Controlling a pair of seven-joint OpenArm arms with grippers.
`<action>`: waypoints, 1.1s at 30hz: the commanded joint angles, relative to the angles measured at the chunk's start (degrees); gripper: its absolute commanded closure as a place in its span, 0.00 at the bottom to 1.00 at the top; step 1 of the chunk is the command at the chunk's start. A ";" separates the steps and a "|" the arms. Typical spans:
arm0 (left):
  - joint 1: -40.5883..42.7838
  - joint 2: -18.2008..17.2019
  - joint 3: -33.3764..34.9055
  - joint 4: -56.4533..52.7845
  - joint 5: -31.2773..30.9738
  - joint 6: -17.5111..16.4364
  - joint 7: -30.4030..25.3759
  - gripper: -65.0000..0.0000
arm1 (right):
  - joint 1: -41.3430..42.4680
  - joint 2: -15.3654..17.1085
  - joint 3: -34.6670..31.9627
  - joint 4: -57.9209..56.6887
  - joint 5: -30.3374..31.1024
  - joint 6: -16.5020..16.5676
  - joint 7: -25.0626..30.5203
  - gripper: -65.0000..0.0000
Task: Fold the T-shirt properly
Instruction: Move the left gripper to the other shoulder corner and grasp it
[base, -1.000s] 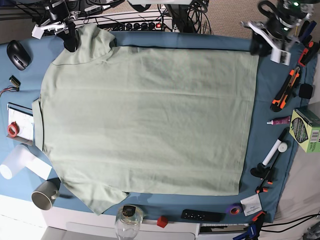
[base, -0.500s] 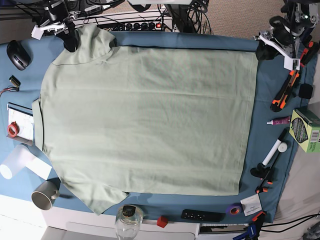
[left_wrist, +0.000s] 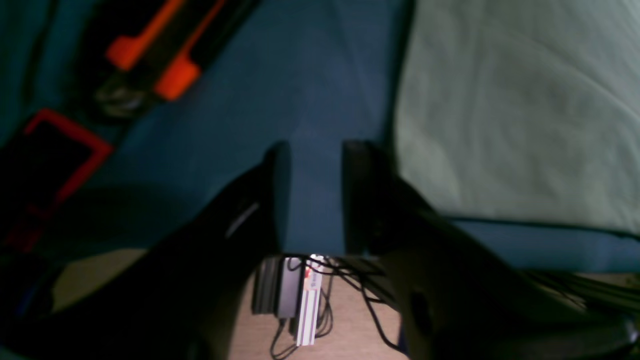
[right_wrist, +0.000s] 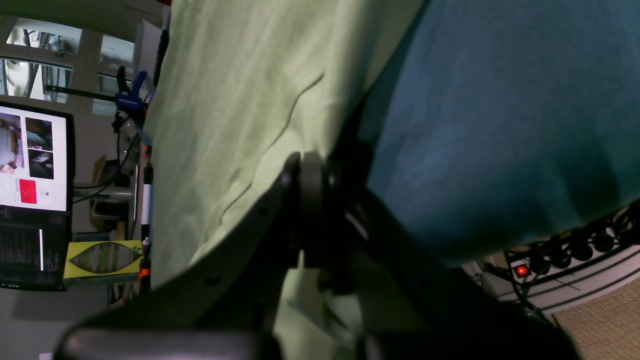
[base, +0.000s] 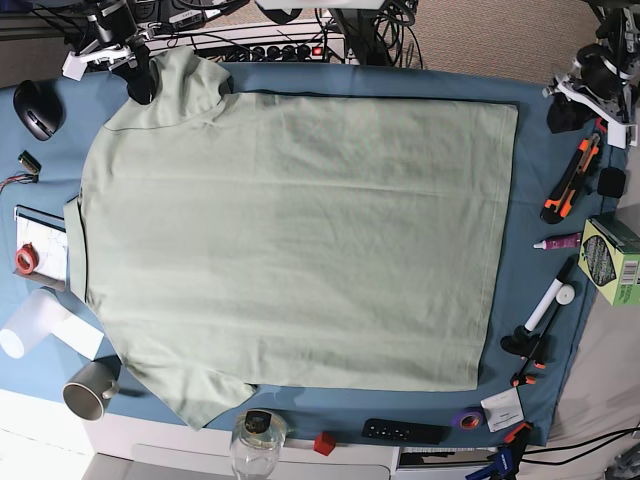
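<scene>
Item: large pale sage-green cotton T-shirt (base: 290, 240), spread flat across the blue table cloth (base: 535, 200). Right black gripper (right_wrist: 320, 175) was clamped on a sleeve edge at the cloth's far corner. Left black gripper (left_wrist: 312, 195) hovered off the shirt's hem corner, jaws parted, empty, beside an orange-and-black utility knife (base: 570, 180).

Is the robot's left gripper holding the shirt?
No, the left gripper is open with only blue cloth between its fingers, and the shirt lies beside it.
</scene>
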 joint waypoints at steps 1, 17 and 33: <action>0.37 -0.17 -0.42 0.72 -1.64 -0.66 -0.55 0.71 | -0.94 0.20 0.02 -0.24 -5.03 -2.60 -2.25 1.00; 0.17 5.09 9.79 0.70 1.55 -0.61 -1.49 0.71 | -0.96 0.20 0.02 -0.24 -5.03 -2.60 -2.27 1.00; 0.20 5.84 9.79 0.70 14.71 1.75 -9.35 0.52 | -0.96 0.22 0.02 -0.24 -5.03 -2.56 -2.29 1.00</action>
